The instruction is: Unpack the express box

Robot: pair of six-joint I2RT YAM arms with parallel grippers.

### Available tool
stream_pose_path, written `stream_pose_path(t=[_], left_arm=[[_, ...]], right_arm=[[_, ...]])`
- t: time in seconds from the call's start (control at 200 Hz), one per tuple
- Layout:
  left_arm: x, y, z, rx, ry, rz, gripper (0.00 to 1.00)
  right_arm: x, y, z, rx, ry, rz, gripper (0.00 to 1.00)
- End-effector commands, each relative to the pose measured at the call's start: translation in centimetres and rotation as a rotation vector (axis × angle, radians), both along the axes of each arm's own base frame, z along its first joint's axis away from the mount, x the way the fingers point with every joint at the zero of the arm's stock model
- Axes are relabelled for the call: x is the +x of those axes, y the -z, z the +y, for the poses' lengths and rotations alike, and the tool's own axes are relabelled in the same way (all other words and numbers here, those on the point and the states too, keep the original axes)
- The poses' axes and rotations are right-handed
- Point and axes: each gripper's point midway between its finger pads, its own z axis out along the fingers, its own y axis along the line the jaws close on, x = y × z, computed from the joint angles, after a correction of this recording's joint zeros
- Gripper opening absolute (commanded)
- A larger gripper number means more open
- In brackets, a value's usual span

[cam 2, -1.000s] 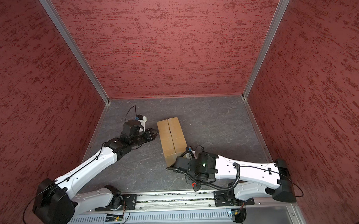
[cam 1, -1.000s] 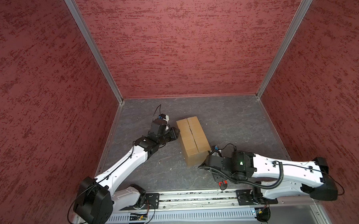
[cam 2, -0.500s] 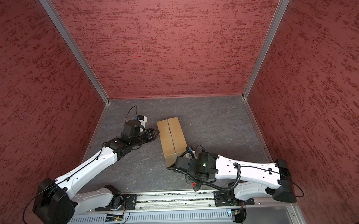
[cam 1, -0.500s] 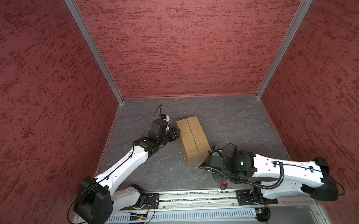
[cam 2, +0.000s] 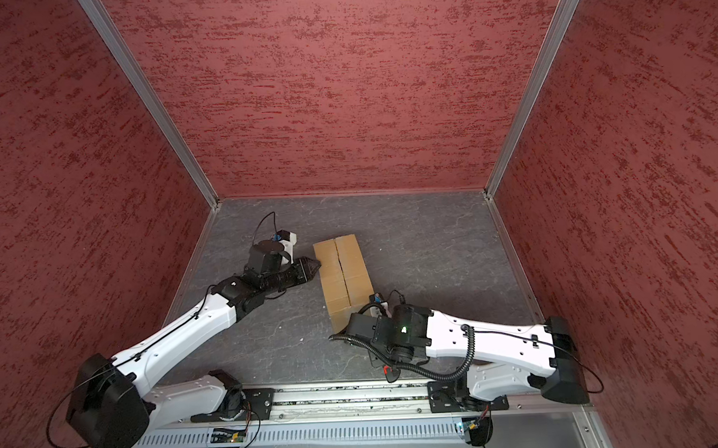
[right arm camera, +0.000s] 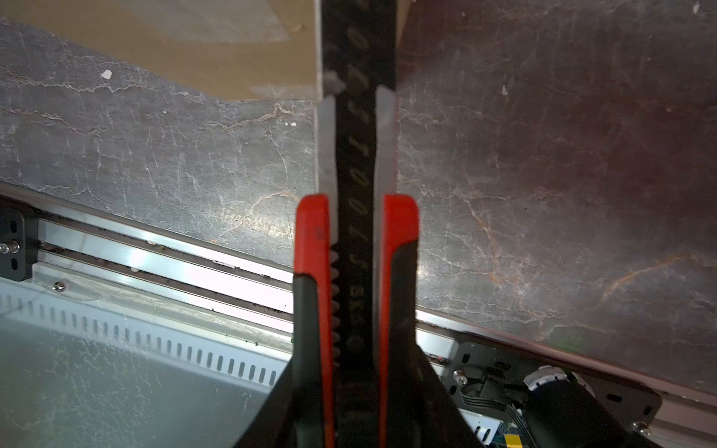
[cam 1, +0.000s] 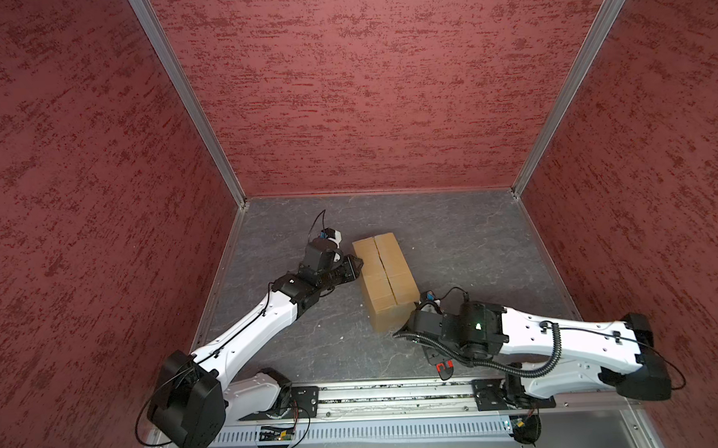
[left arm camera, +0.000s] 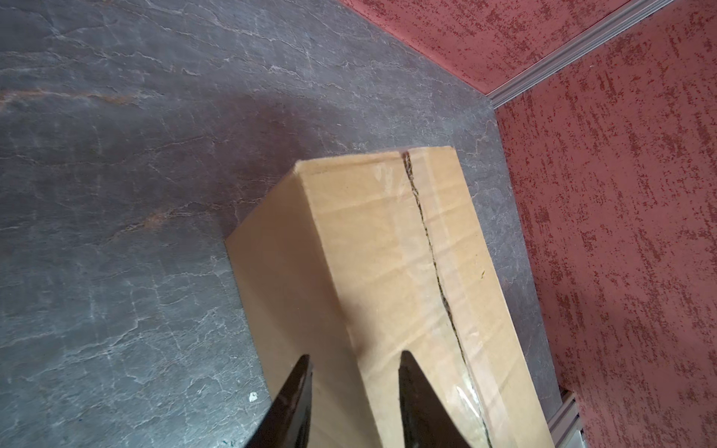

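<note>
The express box (cam 1: 386, 278) (cam 2: 345, 275) is a plain brown carton lying flat on the grey floor, flaps up. Clear tape runs along its centre seam (left arm camera: 430, 248), which shows as a dark ragged line. My left gripper (cam 1: 357, 263) (cam 2: 317, 265) (left arm camera: 355, 358) is at the box's left long side, open, with the box's upper edge between its tips. My right gripper (right arm camera: 355, 279) is shut on a red-and-black utility knife (right arm camera: 357, 163). The knife reaches to the box's near corner (right arm camera: 271, 77). In a top view only its red end (cam 1: 444, 367) shows under the wrist.
Red textured walls (cam 1: 364, 87) close in the floor at the back and on both sides. A metal rail (cam 1: 389, 392) with both arm bases runs along the front edge. The right forearm (cam 1: 562, 341) lies low in front of the box.
</note>
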Motion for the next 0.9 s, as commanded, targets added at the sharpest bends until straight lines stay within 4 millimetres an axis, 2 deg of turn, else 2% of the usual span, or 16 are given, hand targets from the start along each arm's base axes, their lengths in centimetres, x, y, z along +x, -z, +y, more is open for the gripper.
stream_pose_path(t=[0.0, 0.892], left_arm=[[-0.10, 0.42, -0.38, -0.012, 0.006, 0.003, 0.37], [-0.01, 0.61, -0.59, -0.009, 0.004, 0.004, 0.37]], right_arm=[[0.76, -1.24, 0.48, 0.031, 0.022, -0.024, 0.05], [0.62, -1.46, 0.20, 0.034, 0.021, -0.023, 0.05]])
